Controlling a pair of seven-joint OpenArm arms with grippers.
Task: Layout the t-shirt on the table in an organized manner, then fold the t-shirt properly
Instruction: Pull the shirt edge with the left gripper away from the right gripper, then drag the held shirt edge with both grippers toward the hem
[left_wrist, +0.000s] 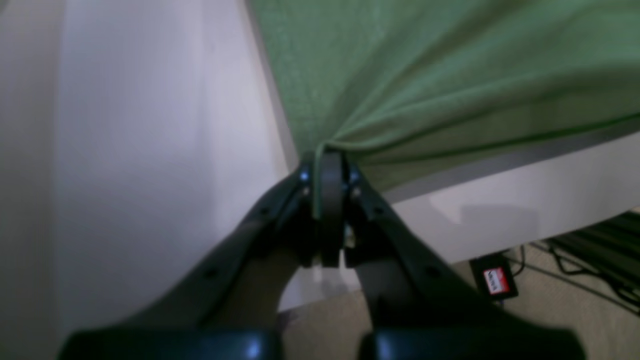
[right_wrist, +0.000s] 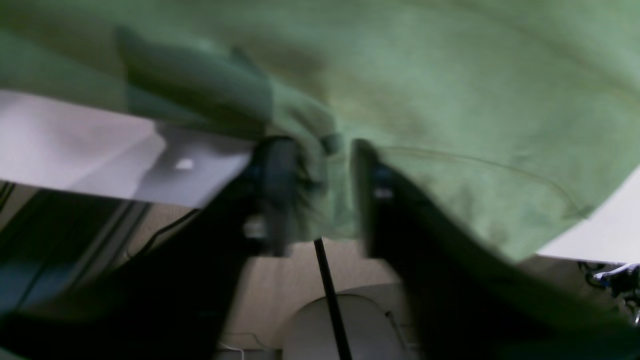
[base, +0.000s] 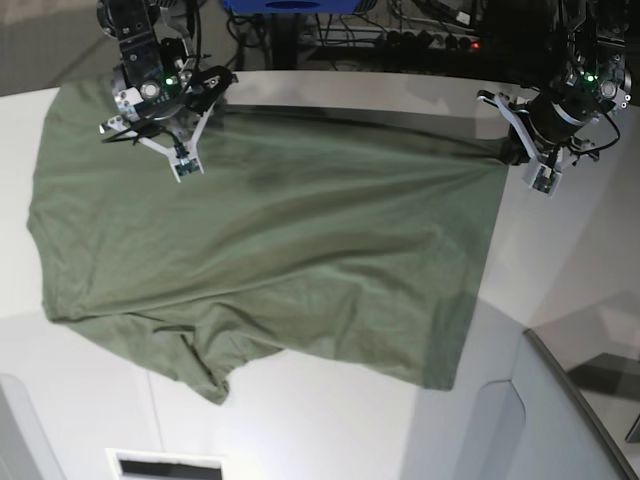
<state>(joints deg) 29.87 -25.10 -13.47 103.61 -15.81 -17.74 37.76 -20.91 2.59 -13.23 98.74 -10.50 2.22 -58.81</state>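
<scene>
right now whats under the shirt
The white table shows around the shirt, which lies spread on it. Anything beneath the cloth is covered and cannot be seen.

t-shirt (base: 270, 260) spread across the table (base: 560, 260) — both hands at its far edge

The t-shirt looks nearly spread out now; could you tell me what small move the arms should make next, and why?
Probably the left gripper should open too. It is shut on a corner of the t-shirt, pulling taut creases across the cloth, while the right gripper has its jaws parted with fabric loose between them. The shirt lies mostly flat on the table, so letting go should settle it.
</scene>
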